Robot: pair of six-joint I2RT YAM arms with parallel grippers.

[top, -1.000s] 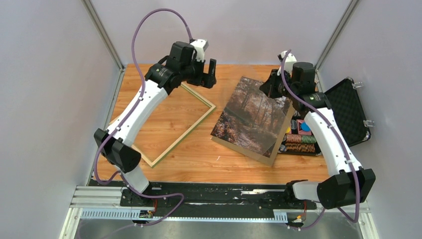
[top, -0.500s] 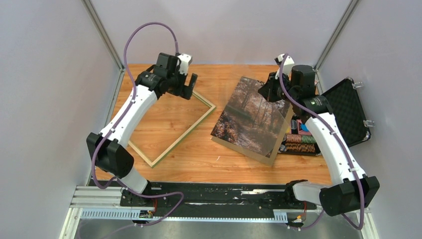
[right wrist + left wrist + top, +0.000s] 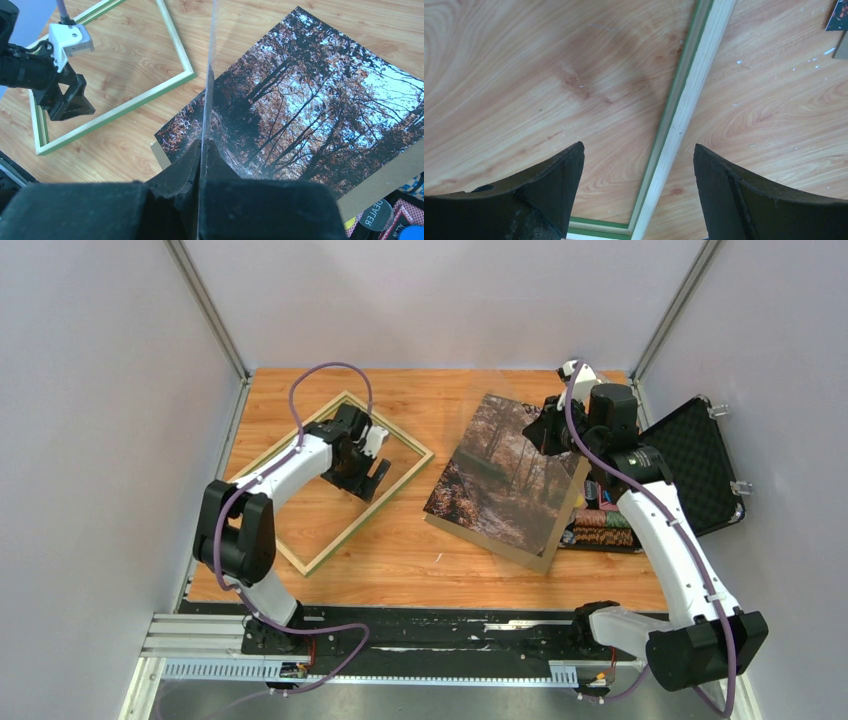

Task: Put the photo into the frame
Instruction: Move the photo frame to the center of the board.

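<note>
The photo (image 3: pixel 500 480), an autumn forest print, lies face up at centre right on a brown backing board (image 3: pixel 520 555); it also takes up the centre and right of the right wrist view (image 3: pixel 310 100). The frame (image 3: pixel 390 493) lies flat on the left, pale wood side up with a green inner edge. My left gripper (image 3: pixel 368 475) hangs open low over the frame's right part. In the left wrist view one rail of the frame (image 3: pixel 684 115) runs between the spread jaws of the left gripper (image 3: pixel 639 150), untouched. My right gripper (image 3: pixel 202 145) is shut on a thin clear pane (image 3: pixel 210 60), held edge-up above the photo's far end.
An open black case (image 3: pixel 700 460) sits at the right edge, with stacks of coloured chips (image 3: pixel 603 520) just right of the backing board. Grey walls close in the table on three sides. The left arm reaches across the frame's opening.
The left arm has pulled back from the frame's far corner and lowered over its right part. Its jaws have narrowed slightly. The right gripper has hardly moved.
</note>
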